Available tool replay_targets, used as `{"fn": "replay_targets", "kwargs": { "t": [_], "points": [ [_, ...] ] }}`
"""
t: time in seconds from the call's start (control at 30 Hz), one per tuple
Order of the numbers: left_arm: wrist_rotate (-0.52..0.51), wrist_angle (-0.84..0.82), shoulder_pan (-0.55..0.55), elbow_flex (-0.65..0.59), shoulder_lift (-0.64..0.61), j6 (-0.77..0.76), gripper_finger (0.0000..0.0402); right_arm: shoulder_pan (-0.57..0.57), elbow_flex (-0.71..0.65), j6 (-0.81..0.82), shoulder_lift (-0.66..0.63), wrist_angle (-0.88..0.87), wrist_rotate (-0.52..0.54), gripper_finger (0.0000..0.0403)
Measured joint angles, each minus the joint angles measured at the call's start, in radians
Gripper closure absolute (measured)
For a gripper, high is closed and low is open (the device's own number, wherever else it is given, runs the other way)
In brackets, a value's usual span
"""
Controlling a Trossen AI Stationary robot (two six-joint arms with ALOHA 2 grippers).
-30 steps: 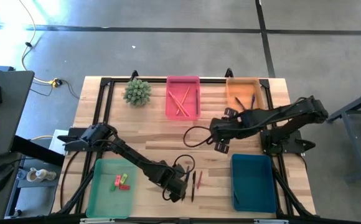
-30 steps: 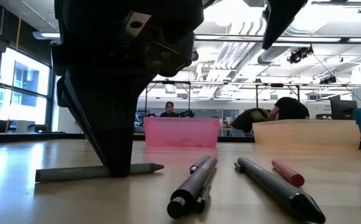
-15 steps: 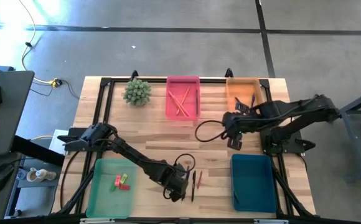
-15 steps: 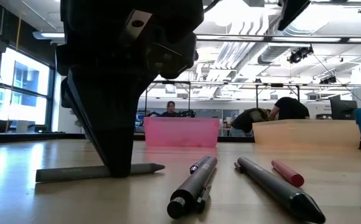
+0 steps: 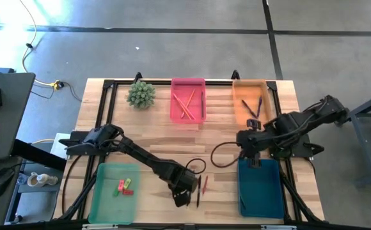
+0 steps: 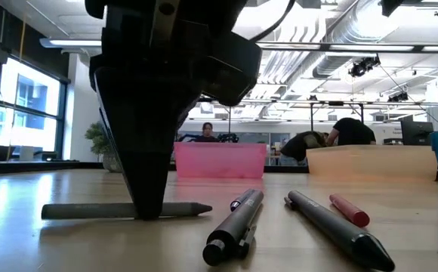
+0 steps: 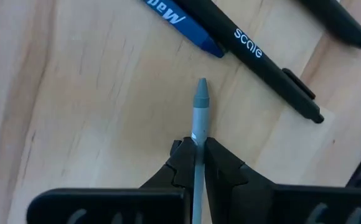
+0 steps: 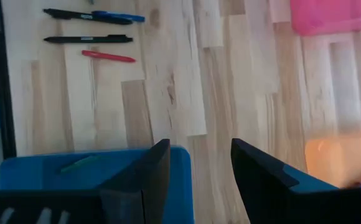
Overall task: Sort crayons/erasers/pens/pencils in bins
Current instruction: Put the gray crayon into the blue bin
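The left gripper [image 7: 198, 149] has its fingers pinched shut on a grey crayon [image 7: 200, 106] lying flat on the wooden surface [image 5: 153, 144], tip poking out ahead. I'd lift straight up, clear of the pens [image 6: 234, 224] beside it. The right gripper [image 8: 196, 168] hangs open and empty over the teal bin [image 5: 260, 185].

Two matte black jointed arms, each trailing a looping black cable (thin), with tapered dark fingers [image 7: 221, 167].
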Motion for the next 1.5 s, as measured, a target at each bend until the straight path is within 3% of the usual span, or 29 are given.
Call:
{"fn": "replay_targets", "kwargs": {
  "t": [0.2, 0.6, 1.03, 1.17, 1.5],
  "points": [
    [0.070, -0.029, 0.042, -0.002, -0.051, 0.106, 0.0399, 0.103, 0.000, 0.132, -0.017, -0.017, 0.066, 0.0242],
    [0.201, 0.016, 0.155, 0.001, -0.168, 0.288, 0.0399, 0.281, -0.001, 0.392, -0.012, 0.130, 0.111, 0.0242],
    [0.453, 0.387, 0.302, 0.003, -0.217, 0.410, 0.0399, 0.307, -0.001, 0.411, -0.012, 0.334, 0.155, 0.0242],
    [0.473, 0.495, 0.335, 0.003, -0.217, 0.418, 0.0399, 0.308, -0.001, 0.428, -0.012, 0.358, 0.175, 0.0242],
    [0.521, 0.740, 0.370, 0.003, -0.217, 0.405, 0.0399, 0.309, -0.001, 0.505, -0.012, 0.386, 0.345, 0.0242]
  ]
}}
